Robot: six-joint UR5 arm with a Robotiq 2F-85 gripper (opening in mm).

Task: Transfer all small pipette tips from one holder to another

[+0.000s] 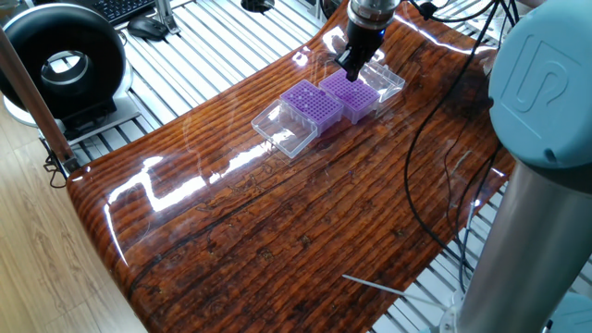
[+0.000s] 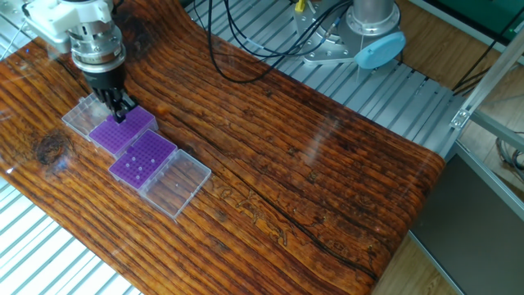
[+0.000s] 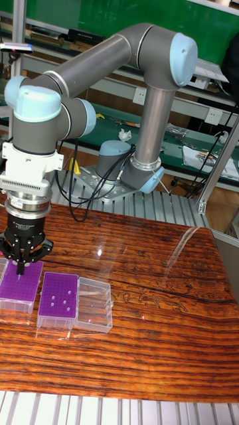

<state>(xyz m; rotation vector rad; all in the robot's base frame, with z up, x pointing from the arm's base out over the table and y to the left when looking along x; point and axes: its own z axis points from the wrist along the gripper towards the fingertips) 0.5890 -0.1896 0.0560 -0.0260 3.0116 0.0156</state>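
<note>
Table [image 1: 277,231] glossy brown wood | floor light wood planks | gripper [image 3: 22,267] fingers pinched together over purple rack [image 3: 20,285]

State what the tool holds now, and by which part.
Cannot be told: the tool hangs over the far purple rack, fingertips close together; any tip between them is too small to see.

small pipette tips [image 2: 141,168] | pale dots | upright in purple grid

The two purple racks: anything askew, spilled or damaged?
Nothing stands out. Both racks, one under the gripper and one holding a few pale tips, sit flat beside their open clear lids; no spill visible.
</note>
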